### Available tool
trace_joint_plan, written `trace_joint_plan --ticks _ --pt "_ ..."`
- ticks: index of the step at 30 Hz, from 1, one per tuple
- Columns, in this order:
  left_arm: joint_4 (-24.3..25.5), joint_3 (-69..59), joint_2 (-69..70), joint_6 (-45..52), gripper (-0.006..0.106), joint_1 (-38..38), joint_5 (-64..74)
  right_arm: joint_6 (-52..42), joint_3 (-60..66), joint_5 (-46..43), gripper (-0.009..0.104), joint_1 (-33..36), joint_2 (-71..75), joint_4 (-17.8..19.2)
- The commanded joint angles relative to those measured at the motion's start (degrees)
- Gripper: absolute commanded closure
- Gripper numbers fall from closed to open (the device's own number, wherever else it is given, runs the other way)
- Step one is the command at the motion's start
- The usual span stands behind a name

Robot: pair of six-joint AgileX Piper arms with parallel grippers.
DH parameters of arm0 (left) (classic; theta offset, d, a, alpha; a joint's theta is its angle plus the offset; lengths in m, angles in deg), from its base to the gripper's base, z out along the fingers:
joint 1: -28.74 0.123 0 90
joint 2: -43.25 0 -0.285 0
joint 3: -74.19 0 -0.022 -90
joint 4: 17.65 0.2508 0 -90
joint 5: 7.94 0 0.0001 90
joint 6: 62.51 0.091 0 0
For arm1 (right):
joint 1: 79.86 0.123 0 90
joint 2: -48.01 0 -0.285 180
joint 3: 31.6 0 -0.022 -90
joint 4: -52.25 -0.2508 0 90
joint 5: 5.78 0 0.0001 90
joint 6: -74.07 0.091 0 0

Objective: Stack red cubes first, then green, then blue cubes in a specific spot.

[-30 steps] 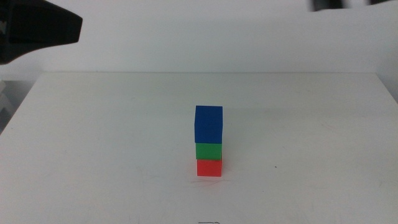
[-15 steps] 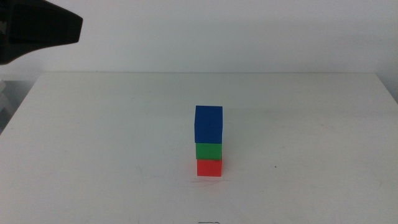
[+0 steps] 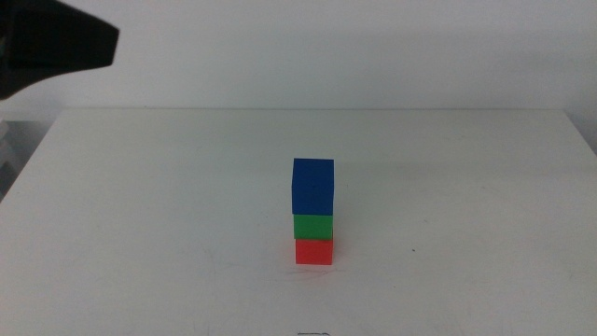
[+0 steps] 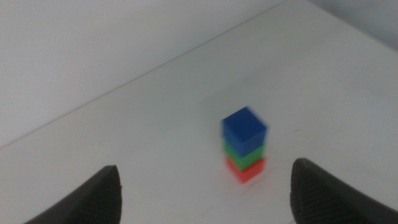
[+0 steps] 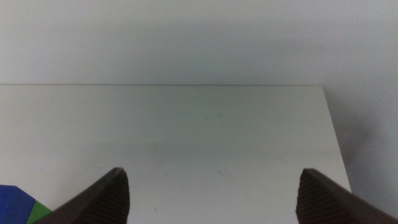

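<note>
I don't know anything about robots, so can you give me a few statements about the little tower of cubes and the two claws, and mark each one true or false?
1. The blue cube sits on top of the stack. True.
2. The red cube rests on the green cube. False: red is at the bottom, on the white table, with green on it.
3. The left gripper is clamped on the blue cube. False: its jaws are open, apart from the stack.
4. The right gripper holds nothing. True: its jaws are open over bare table.
5. A fourth cube lies beside the stack. False: only three cubes show.
</note>
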Motion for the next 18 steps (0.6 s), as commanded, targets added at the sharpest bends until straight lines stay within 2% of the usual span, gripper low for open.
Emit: trace_joint_plan --ticks 1,3,5,8,11,18 --pt "2.9 0.2 1.9 -0.7 0.008 0.1 -3.9 -0.6 -1.4 -3.5 0.020 -0.3 0.7 0.8" --pt "8.0 -2.3 3.7 -2.0 0.008 0.8 -6.4 -0.6 -1.4 -3.5 0.020 -0.3 0.7 0.8" --pt "10.7 -6.0 6.2 -6.7 0.008 2.8 -12.0 -0.6 -1.4 -3.5 0.020 -0.3 0.7 0.8" --pt "11.9 -12.1 10.1 -12.2 0.008 7.6 -22.1 -0.6 -1.4 -3.5 0.020 -0.3 0.7 0.9" --pt "12.4 -17.4 13.8 -12.7 0.008 13.5 -28.4 -0.6 -1.4 -3.5 0.020 -0.3 0.7 1.0" --pt "12.0 -23.1 17.9 -12.7 0.008 22.1 -29.0 -0.6 -1.4 -3.5 0.020 -0.3 0.7 1.0"
